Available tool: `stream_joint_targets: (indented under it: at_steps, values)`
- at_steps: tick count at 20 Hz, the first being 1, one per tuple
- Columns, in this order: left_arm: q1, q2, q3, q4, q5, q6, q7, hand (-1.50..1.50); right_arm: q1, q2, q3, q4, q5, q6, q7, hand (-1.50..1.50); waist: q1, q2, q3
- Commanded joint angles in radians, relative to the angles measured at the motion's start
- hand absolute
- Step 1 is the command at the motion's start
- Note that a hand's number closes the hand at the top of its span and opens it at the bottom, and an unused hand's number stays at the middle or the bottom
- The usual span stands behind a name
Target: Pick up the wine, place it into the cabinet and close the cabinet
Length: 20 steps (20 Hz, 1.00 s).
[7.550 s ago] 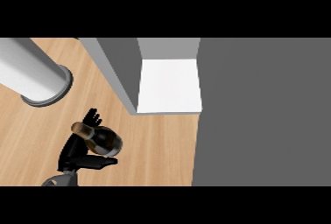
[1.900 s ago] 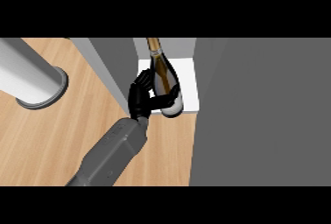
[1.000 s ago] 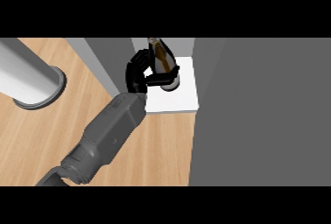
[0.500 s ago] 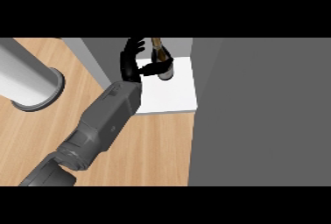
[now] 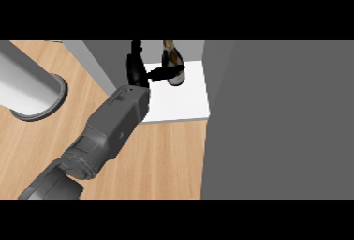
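Wine in the cabinet.
The wine (image 5: 173, 63) stands on the cabinet (image 5: 181, 101) floor; the left hand (image 5: 140, 70), fingers straight, touches it with its thumb.

The wine bottle (image 5: 173, 65) loses its neck at the view's top edge, and the left hand (image 5: 138, 65) has its fingertips cut there too. Right hand nowhere in view.
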Motion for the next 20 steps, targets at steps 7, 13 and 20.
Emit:
stream_joint_targets:
  at_steps: [7,13,20]
  values:
    - [0.034,0.042,0.029,0.034,-0.014,-0.071,-0.081,-1.50,0.018,-0.010,-0.035,-0.126,-0.121,-0.003,0.054,-1.50,0.010,0.008,-0.003]
    - [0.008,0.046,0.029,0.010,-0.038,-0.157,-0.112,-1.50,0.039,-0.010,-0.014,-0.115,-0.114,0.009,0.049,-1.50,0.014,0.004,-0.003]
    - [0.015,0.006,0.056,-0.110,-0.027,-0.234,-0.145,-1.50,0.048,-0.003,0.012,-0.199,-0.087,-0.034,0.123,-1.50,0.050,-0.017,-0.003]
